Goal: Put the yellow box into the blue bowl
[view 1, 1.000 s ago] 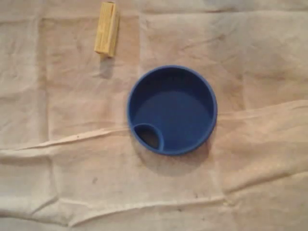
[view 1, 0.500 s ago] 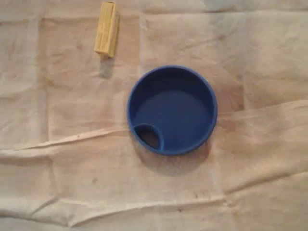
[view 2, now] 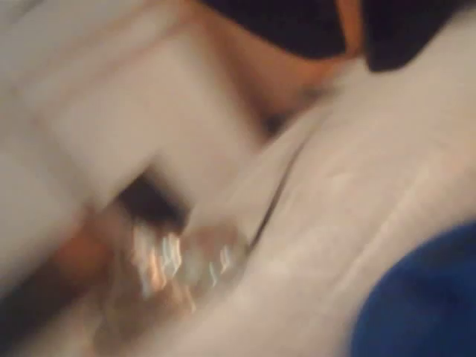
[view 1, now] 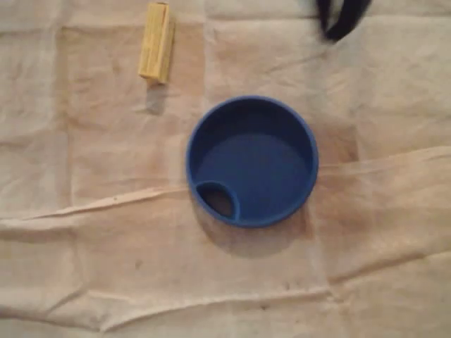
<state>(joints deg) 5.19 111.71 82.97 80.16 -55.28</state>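
Observation:
A yellow box [view 1: 156, 43] lies lengthwise on the cloth near the top left in the overhead view. The round blue bowl [view 1: 251, 160] sits at the middle, empty, with a small inner pocket at its lower left. A dark piece of my gripper [view 1: 340, 17] pokes in at the top edge, right of the box and above the bowl, touching neither. Its jaws are too cut off to read. The wrist view is badly blurred, with the blue bowl [view 2: 424, 297] at its lower right corner.
A creased beige cloth [view 1: 106, 246] covers the whole table, with raised folds running across below the bowl. In the wrist view a shiny, blurred object [view 2: 178, 260] lies at the lower left.
My gripper's dark tip has come into the overhead view at the top edge. The box and the bowl have not moved.

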